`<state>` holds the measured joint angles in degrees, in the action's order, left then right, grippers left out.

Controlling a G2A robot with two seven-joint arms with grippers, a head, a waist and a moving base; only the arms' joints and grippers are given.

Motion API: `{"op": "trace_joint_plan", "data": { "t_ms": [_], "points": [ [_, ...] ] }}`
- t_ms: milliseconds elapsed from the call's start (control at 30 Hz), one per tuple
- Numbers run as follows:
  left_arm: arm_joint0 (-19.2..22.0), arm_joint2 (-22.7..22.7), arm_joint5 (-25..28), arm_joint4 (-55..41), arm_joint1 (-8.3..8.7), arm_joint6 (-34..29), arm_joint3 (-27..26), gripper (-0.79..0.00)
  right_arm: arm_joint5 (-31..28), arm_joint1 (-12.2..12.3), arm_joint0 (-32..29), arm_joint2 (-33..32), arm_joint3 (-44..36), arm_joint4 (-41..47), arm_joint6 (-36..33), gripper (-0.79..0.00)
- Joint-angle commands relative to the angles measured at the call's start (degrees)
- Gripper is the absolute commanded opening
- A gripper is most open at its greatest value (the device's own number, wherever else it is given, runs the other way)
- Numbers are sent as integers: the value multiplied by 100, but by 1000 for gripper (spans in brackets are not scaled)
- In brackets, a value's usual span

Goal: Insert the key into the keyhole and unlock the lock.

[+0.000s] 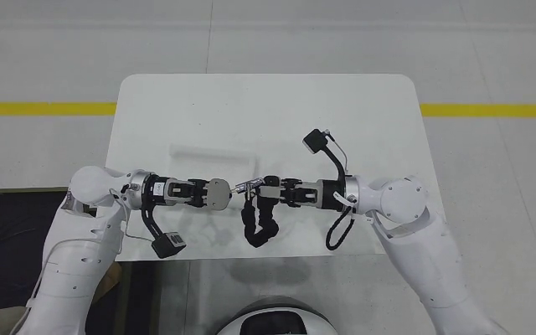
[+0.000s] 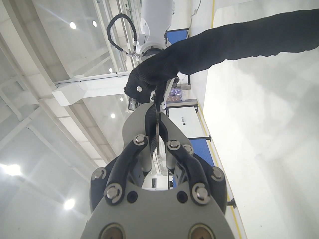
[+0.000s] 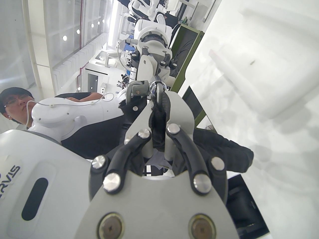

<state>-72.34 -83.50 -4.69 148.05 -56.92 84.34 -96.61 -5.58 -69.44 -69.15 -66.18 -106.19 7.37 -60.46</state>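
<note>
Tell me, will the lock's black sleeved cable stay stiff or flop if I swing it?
Probably floppy: the cable sags in a loop from the right gripper. Its woven sleeve looks grippy, so it likely won't slip. The loop may swing and tug at the key in the left gripper.

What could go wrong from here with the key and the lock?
1. The left gripper pinches the thin, flat key. A twist might make it slip between the pads.
2. The right gripper grips the lock through soft black fabric, so the lock might turn along with the key.
3. Both are held in the air above the table, so anything that slips would likely drop.
</note>
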Motion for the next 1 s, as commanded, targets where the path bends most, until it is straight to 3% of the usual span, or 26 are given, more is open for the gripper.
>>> {"op": "trace_joint_plan", "data": {
  "t_ms": [0, 400, 567, 867, 967],
  "points": [
    [3, 10, 30, -76, 3, -1, 15, 0, -8, 0, -4, -8, -1, 12, -1, -785],
    [-58, -280, -82, -1225, 2, -257, 299, 0, -248, -7, -116, -259, 116, 467, 316, -785],
    [-9, -248, 560, -2277, -26, -196, 698, 0, -325, -18, -188, -396, 232, 998, 442, -785],
    [-9, -248, 560, -2277, -26, -196, 698, 0, -340, -6, -399, -463, 110, 935, 598, -785],
    [-138, -426, 1325, -2532, 17, -458, 508, 0, -400, 6, -515, -537, -1, 868, 711, -785]
  ]
}}
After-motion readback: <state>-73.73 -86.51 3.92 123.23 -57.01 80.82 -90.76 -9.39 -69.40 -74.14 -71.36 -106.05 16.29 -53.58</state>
